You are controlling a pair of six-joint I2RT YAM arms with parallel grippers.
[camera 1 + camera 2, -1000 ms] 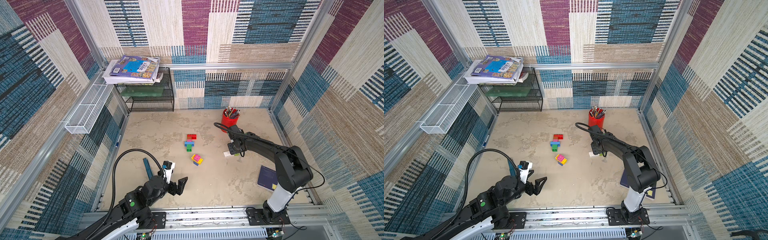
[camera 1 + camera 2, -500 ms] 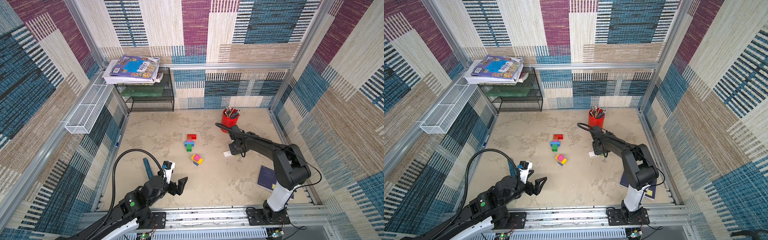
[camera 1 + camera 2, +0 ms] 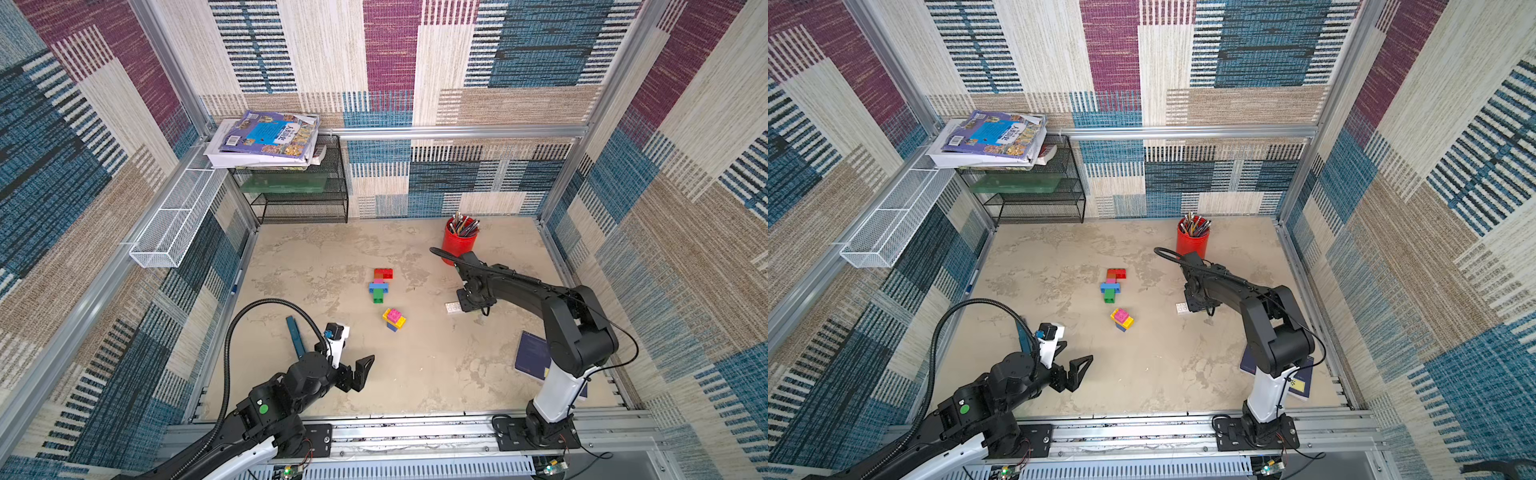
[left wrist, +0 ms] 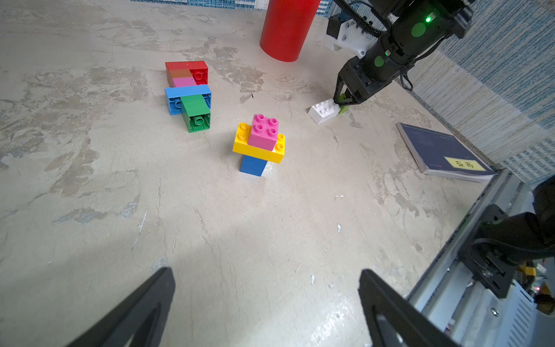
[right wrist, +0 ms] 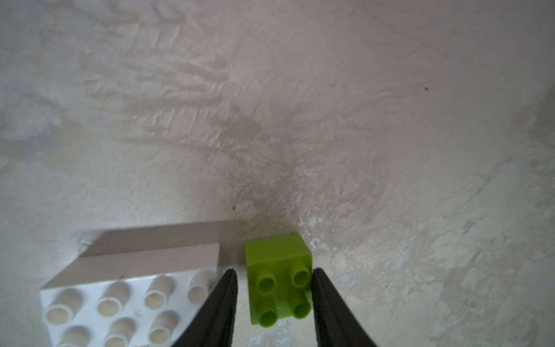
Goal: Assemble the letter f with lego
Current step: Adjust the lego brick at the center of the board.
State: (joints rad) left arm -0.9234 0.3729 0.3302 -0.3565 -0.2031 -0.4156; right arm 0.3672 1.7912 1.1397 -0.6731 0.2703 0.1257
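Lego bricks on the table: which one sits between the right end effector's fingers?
The small four-stud lime-green brick. The longer white brick beside it lies just outside the fingers.

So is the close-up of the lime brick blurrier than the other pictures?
Yes. Right wrist view: soft and washed out, white brick blurred, lime brick a little clearer. Left wrist view: sharp, with glare on the floor. Both top views: crisp, evenly lit.

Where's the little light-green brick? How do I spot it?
Find the red pen cup at the back of the table; the right gripper reaches down near it. Between its black fingertips sits the lime-green brick: small, square, four studs, beside a longer white brick.
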